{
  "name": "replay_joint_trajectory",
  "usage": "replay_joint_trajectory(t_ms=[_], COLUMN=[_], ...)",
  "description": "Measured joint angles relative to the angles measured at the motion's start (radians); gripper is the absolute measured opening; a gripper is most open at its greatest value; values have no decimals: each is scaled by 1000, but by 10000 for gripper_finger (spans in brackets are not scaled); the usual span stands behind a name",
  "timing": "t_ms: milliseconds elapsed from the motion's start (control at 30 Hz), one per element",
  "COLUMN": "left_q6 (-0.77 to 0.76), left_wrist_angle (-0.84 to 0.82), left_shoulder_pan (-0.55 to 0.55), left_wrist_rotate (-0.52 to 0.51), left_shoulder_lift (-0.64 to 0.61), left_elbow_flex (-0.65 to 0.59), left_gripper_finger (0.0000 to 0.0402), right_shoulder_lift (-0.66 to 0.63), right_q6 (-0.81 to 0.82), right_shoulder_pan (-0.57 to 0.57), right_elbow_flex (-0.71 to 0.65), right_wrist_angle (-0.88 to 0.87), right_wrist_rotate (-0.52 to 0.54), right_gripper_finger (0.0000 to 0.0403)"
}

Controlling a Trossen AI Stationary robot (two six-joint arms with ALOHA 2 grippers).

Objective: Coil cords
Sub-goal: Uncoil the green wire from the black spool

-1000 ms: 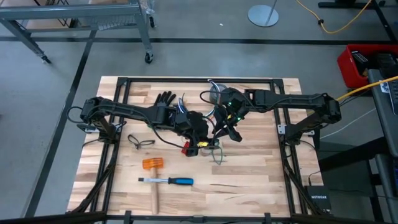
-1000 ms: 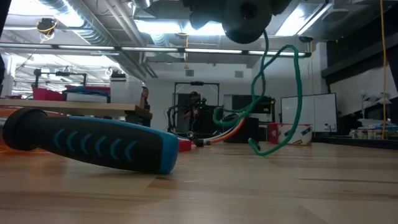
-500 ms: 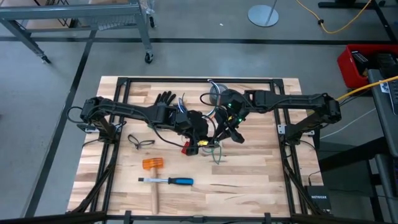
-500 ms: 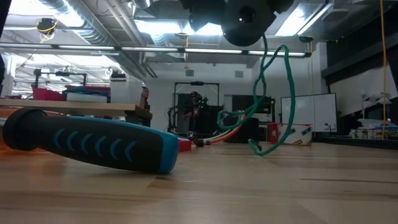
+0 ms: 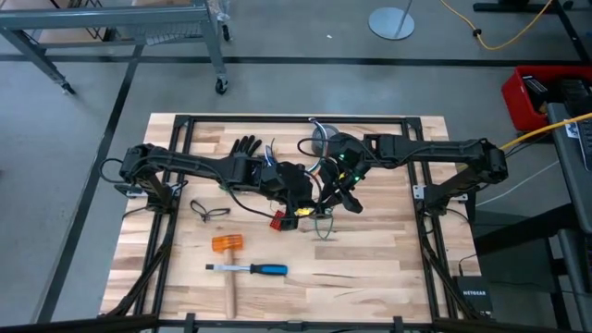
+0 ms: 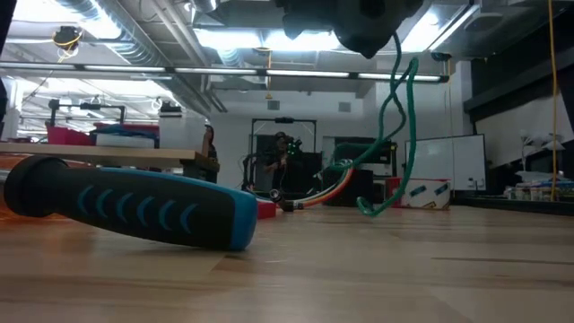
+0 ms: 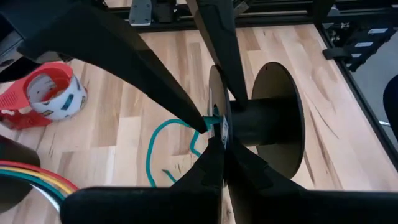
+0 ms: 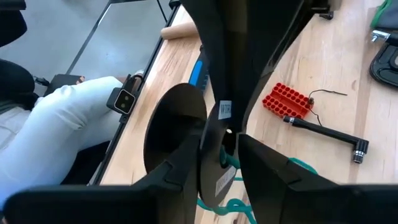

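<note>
At the centre of the table (image 5: 388,268), both grippers meet over a black spool (image 7: 273,121). The left gripper (image 5: 298,188) pinches a spool flange between its fingers; the right gripper's fingers stand slightly open around a flange. A green cord (image 6: 395,135) hangs from the spool to the tabletop; coloured strands (image 6: 327,190) lie beside it.

left arm: reaching inward, tool (image 5: 298,196) at table centre | right arm: reaching inward, tool (image 5: 340,190) just beside it
</note>
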Motion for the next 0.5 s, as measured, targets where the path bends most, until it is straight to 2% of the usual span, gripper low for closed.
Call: replay_joint_trajectory(t_ms=[100, 267, 500], left_q6=[19, 21, 12], left_wrist_angle=[2, 4, 5], left_shoulder_pan=[0, -1, -1], left_wrist_rotate=[-1, 2, 5], left_shoulder_lift=[0, 0, -4], left_elbow_flex=[0, 0, 0], left_gripper_finger=[0, 0, 0], right_shoulder_lift=[0, 0, -3], right_q6=[-2, -12, -12], right_shoulder_pan=[0, 0, -1], right_elbow_flex=[0, 0, 0], right_wrist_angle=[3, 15, 15], right_wrist_rotate=[-2, -38, -48], right_gripper_finger=[87, 15, 9])
